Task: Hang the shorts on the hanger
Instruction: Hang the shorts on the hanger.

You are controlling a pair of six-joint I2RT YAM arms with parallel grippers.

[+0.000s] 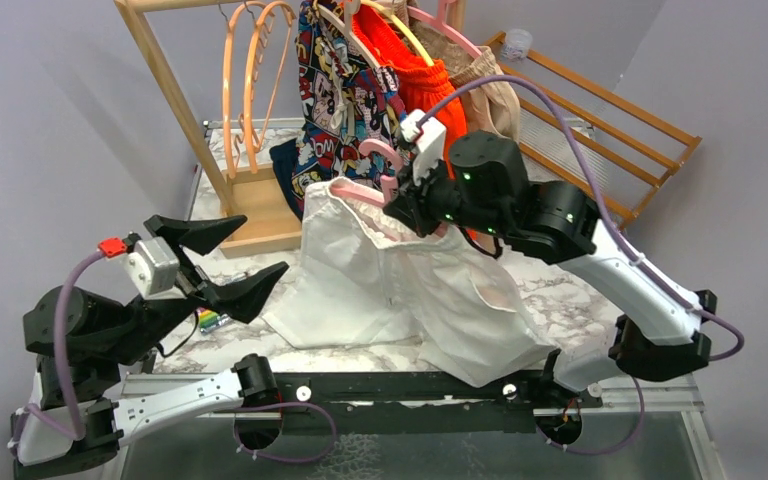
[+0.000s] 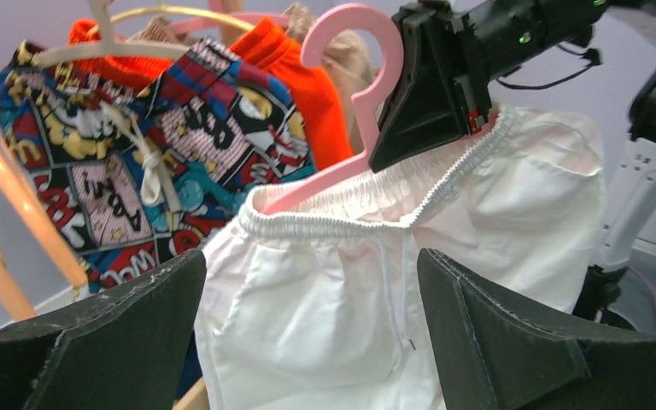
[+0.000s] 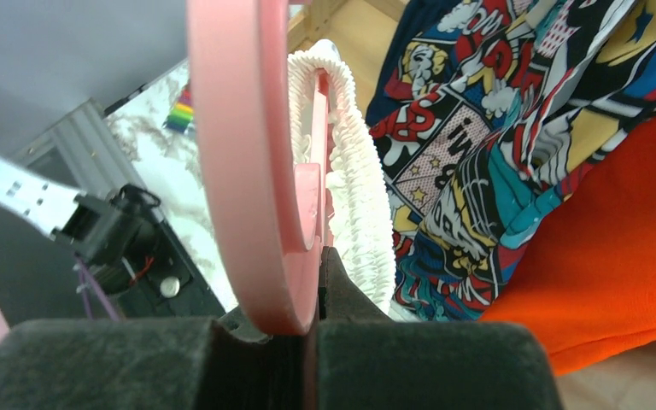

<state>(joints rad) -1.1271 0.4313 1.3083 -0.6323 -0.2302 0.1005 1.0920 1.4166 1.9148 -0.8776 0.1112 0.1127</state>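
Observation:
The white shorts [image 1: 380,285] hang by their gathered waistband on the light-pink hanger [image 1: 378,152], their legs dangling above the marble table [image 1: 570,295]. My right gripper [image 1: 407,205] is shut on the hanger just below its hook. In the right wrist view the pink hanger [image 3: 239,154] is pinched between the black pads, with the waistband [image 3: 359,196] right behind it. My left gripper [image 1: 263,245] stands open to the left of the shorts, apart from them. In its wrist view the shorts [image 2: 325,307] hang beyond the wide jaws [image 2: 310,265], under the hanger hook [image 2: 354,51].
A wooden rack [image 1: 170,90] stands at the back with orange hangers [image 1: 250,80], comic-print shorts [image 1: 340,90] and orange-red shorts [image 1: 415,75]. Its base [image 1: 255,215] lies behind the left gripper. A slatted wooden frame [image 1: 600,120] leans at the back right. A small colourful object [image 1: 210,320] lies near the left arm.

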